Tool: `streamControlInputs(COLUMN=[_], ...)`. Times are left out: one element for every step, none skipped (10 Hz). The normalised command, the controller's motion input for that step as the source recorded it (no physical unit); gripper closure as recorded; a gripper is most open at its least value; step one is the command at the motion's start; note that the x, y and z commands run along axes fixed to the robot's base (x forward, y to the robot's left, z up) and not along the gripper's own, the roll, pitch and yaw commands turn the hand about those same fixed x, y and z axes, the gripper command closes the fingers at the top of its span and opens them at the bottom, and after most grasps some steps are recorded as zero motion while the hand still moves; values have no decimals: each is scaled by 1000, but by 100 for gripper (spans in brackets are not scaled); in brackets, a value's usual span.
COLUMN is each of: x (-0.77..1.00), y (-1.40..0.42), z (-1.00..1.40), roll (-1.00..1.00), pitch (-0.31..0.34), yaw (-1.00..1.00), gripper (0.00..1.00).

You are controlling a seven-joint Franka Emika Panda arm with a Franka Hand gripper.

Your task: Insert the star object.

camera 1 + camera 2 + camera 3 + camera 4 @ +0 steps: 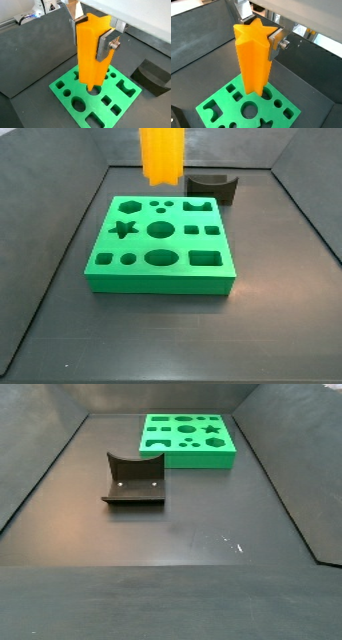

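In both wrist views the gripper is clamped on the orange star peg, held upright above the green block with its shaped holes. In a side view the peg hangs at the top centre, above the block's far edge. A dark grey block sits apart at right of centre.
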Motion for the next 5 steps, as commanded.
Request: streamControlInputs(x=[-114,-377,-386,-497,-666], y=[40,109,209,249,251], z=[-43,-423,-697,-863,-889], roll=[17,3,0,-7,0], pitch=[0,-120,-109,-127,-210], yaw=[-31,-23,0,0,0], gripper=[100,100,100,100,100])
